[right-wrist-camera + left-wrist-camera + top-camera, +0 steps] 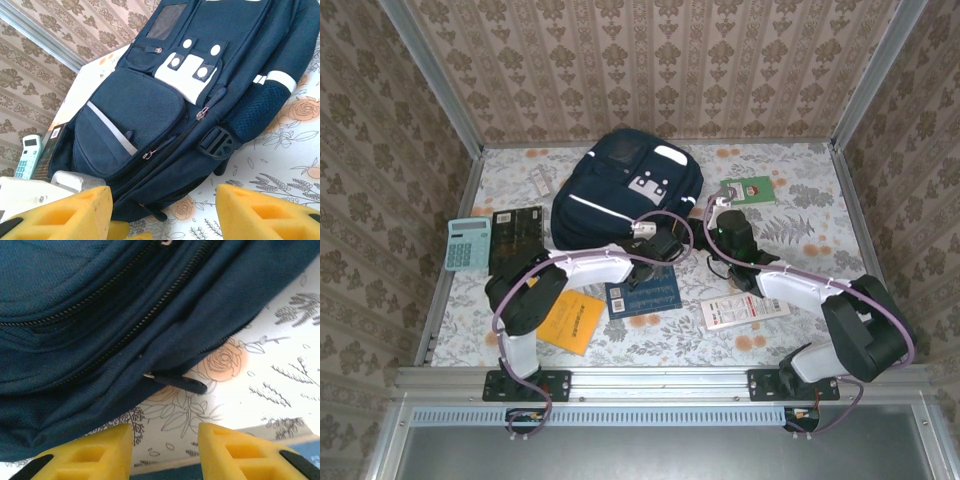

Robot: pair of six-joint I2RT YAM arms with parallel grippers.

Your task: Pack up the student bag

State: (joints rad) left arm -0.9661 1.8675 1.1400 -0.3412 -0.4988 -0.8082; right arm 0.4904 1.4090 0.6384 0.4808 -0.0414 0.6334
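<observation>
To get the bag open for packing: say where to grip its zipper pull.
Probably the free end of the black zipper pull: it juts from the student bag and lies flat on the table. Come from the near side with the open left gripper, which faces it.

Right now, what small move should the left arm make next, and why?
Probably ease the left pincer forward and close on the black zipper pull: it lies just ahead of the open jaws, and the zippers on the student bag look shut.

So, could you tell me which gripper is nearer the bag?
Left. The left gripper sits right at the near edge of the bag; the right gripper stands off to its right.
</observation>
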